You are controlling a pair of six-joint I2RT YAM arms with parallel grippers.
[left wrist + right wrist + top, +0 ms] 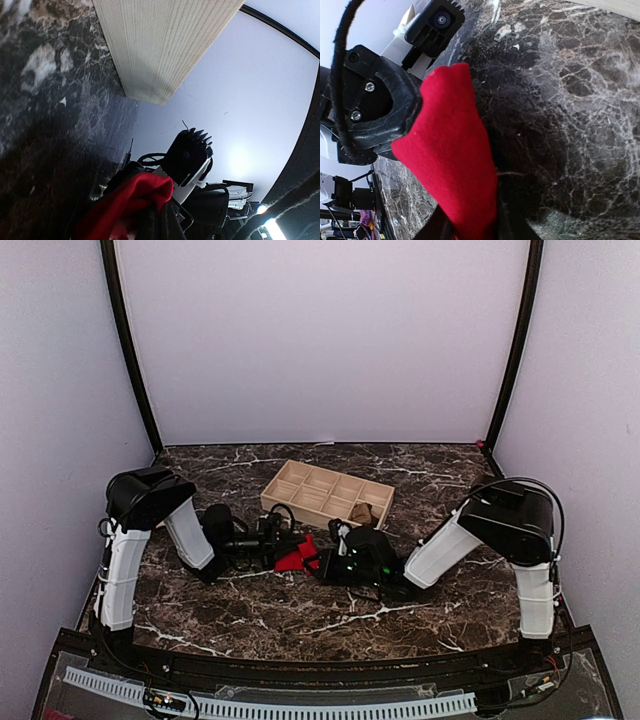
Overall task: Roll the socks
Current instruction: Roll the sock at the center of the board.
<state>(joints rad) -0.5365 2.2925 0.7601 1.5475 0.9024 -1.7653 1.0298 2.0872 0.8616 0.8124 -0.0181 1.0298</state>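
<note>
- bright red fabric sock (pixel 297 558) at mid tabletop (pixel 250 615), dark brown marble with white veins; sock is bunched and raised, strung between the two arms
- left gripper (pixel 277 543) at 9 o'clock of the red sock; jaws closed tight on the sock's edge; in the right wrist view a black finger (pixel 385 112) presses into the red cloth
- right gripper (pixel 325 556) at 3 o'clock of the sock; jaws narrow, one finger touching each side of the cloth; sock runs up from between them in the right wrist view
- pale wooden tray with compartments (pixel 300 480) at 12 o'clock of the red sock, just beyond both grippers, flat on the tabletop
- tan-brown fabric sock (pixel 362 512) as a small bundle in a tray compartment at the right end, at 1 o'clock of the red sock; apart from both grippers
</note>
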